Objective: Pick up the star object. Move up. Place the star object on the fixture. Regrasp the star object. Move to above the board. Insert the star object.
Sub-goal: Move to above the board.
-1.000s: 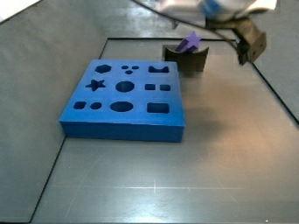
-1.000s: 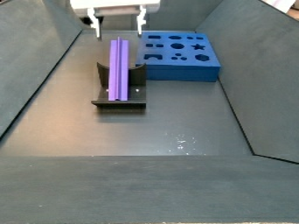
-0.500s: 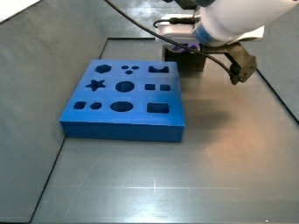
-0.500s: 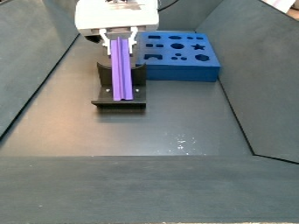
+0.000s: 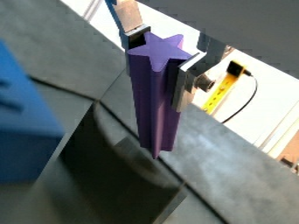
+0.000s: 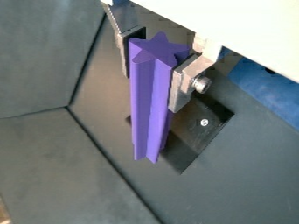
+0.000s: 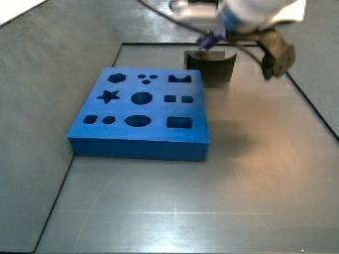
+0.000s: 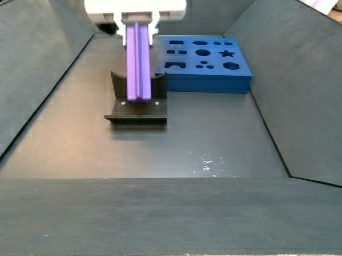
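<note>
Wrist views both put the star closest to the lens, a purple prism standing lengthwise between the silver fingers, which press its flanks near the star-shaped top end. So the gripper is clenched on the star, well up its length, with most of the prism hanging free below the pads. Beneath its lower end lies the dark fixture; whether the tip touches it cannot be told. Farther off, a side view shows the star tilted over the fixture, with the board beside and beyond. My reading: the regrasp is done or just closing. Next comes a lift clear of the fixture, then a carry to above the board's star hole, keeping the prism's points aligned.
</note>
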